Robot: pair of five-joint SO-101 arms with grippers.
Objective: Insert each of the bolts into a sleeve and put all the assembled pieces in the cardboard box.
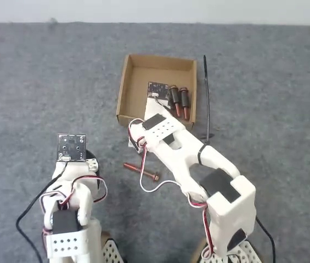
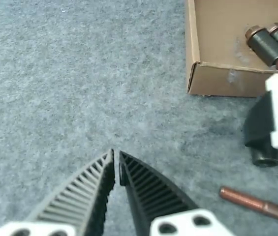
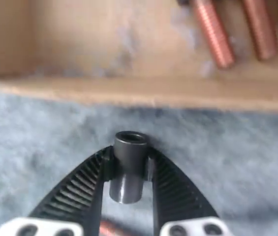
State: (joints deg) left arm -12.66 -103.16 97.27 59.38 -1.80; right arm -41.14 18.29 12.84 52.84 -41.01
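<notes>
My right gripper [image 3: 129, 152] is shut on a dark sleeve [image 3: 128, 169], held just outside the near wall of the cardboard box [image 3: 139, 93]. Inside the box [image 1: 126, 82] lie three assembled pieces [image 1: 179, 98], each a copper bolt in a dark sleeve. Their threaded ends [image 3: 212, 34] lie just past the wall. One loose copper bolt [image 1: 141, 171] lies on the grey carpet beside the right arm [image 1: 187, 153]. My left gripper [image 2: 115, 162] is shut on nothing, low over bare carpet, left of the bolt [image 2: 257, 204] and short of the box corner [image 2: 193, 73].
A black cable tie [image 1: 207, 98] stands along the box's right side. The right arm's red and white wires [image 1: 149, 183] loop over the carpet near the loose bolt. Open grey carpet lies left of the box and ahead of the left arm [image 1: 72, 192].
</notes>
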